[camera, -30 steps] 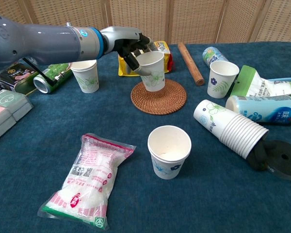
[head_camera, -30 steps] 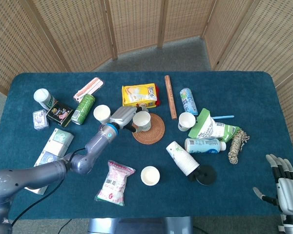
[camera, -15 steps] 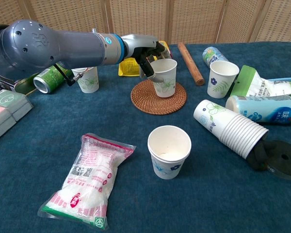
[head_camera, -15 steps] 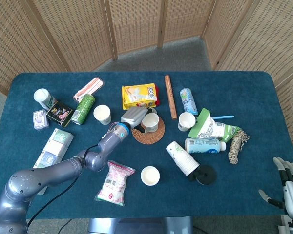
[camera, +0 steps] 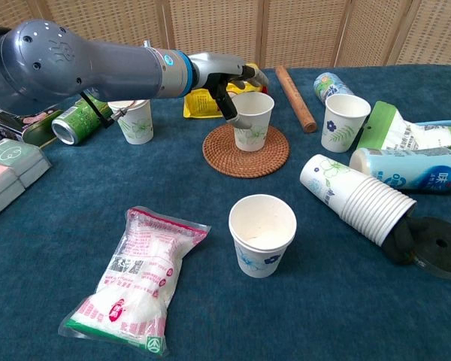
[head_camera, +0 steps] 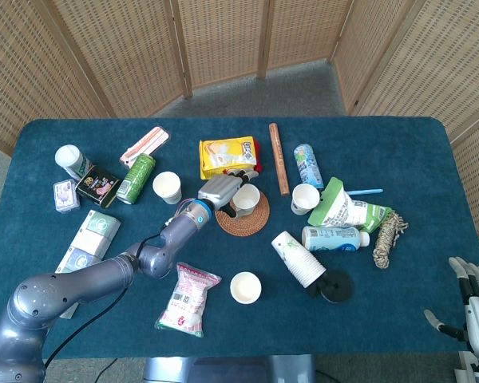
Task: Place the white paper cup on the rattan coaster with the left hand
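Surroundings: standing behind the table, rattan folding screens (head_camera: 223,32); lying beyond them, grey floor
Surface: covering the table, blue cloth (head_camera: 383,319) (camera: 45,248), carrying many scattered items
Left hand (head_camera: 223,189) (camera: 227,79): reaching in from the left on a grey arm, staying at the rear left side of the white paper cup (head_camera: 246,198) (camera: 253,120); fingers (camera: 249,74) opened behind the cup's rim, thumb by its near left side; grip opened, any remaining thumb contact impossible to tell
Right hand (head_camera: 475,307): showing only at the lower right corner of the head view, well apart from the items, fingers lying apart and holding nothing
Task item: sitting upright on the rattan coaster (head_camera: 247,215) (camera: 246,150), base resting near the coaster's middle, mouth facing up
Near the coaster: lying just behind it, yellow snack packet (head_camera: 227,155) (camera: 203,101); lying to its right, wooden stick (head_camera: 279,157) (camera: 294,97)
Other cups: standing upright, one to the left (head_camera: 167,187) (camera: 135,120), one to the right (head_camera: 305,198) (camera: 344,122), one in front (head_camera: 246,287) (camera: 262,234); lying on its side, cup stack (head_camera: 298,258) (camera: 357,197)
Front left: lying flat, clear bag with red print (head_camera: 189,299) (camera: 139,278)
Left edge: lying on its side, green can (head_camera: 136,178) (camera: 79,120)
Right side: lying down, white bottle (head_camera: 335,238) (camera: 410,167)
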You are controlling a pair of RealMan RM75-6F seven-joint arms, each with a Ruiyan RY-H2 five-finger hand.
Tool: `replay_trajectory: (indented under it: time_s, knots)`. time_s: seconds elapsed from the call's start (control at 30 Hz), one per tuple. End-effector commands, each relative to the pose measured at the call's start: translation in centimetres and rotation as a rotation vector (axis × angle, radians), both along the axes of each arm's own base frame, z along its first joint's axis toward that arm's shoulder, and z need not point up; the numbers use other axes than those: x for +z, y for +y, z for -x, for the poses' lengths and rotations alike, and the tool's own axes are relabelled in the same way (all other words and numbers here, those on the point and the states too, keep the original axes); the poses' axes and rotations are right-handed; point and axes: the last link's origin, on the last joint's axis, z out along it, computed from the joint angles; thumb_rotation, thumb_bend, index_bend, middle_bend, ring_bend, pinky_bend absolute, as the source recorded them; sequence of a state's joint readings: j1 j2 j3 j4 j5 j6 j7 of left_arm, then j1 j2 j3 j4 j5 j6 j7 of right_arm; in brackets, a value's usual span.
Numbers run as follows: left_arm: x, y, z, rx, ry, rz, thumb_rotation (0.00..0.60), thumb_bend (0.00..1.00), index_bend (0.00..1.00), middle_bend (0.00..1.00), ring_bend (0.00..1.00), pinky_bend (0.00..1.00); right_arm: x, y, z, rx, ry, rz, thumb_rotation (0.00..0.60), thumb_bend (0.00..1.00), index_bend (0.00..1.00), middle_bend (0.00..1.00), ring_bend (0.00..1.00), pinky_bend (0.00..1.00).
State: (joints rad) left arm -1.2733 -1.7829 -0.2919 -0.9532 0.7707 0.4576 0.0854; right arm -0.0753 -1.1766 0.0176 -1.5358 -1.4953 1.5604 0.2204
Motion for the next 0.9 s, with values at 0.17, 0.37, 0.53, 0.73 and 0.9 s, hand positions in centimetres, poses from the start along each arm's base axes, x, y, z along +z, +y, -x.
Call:
replay_trajectory:
  time_s: [0.17,0.37,0.53,0.73,0.9]
  knots:
    - [1.0,-0.4,0.1,-0.005,-0.006,0.02,0.582,0.37,0.0,0.0,0.0,0.0,-0.1,-0.1,-0.1,0.003,0.003,-0.004,0.6,0.22,0.0,0.0,0.0,0.0]
    - [3.5,-1.5,0.0,-0.027,-0.083,-0.006,0.554,0.37,0.0,0.0,0.0,0.0,-0.1,-0.6,-0.6,0.012,0.01,-0.008,0.6,0.22,0.0,0.0,0.0,0.0]
    - [7.1,-3.1,0.7,-0.069,-0.158,-0.084,0.56,0.37,0.0,0.0,0.0,0.0,0.1,-1.3,-0.8,0.01,0.029,-0.007,0.6,0.22,0.0,0.0,0.0,0.0]
    - [12.6,-6.9,4.5,-0.069,-0.175,-0.171,0.554,0.37,0.0,0.0,0.0,0.0,0.0,-2.2,-1.3,0.022,0.046,-0.014,0.6,0.22,0.0,0.0,0.0,0.0]
    - [16.7,-10.9,8.7,-0.001,-0.177,-0.225,0.554,0.37,0.0,0.0,0.0,0.0,-0.3,-3.0,-2.1,0.048,0.065,-0.02,0.6,0.22,0.0,0.0,0.0,0.0]
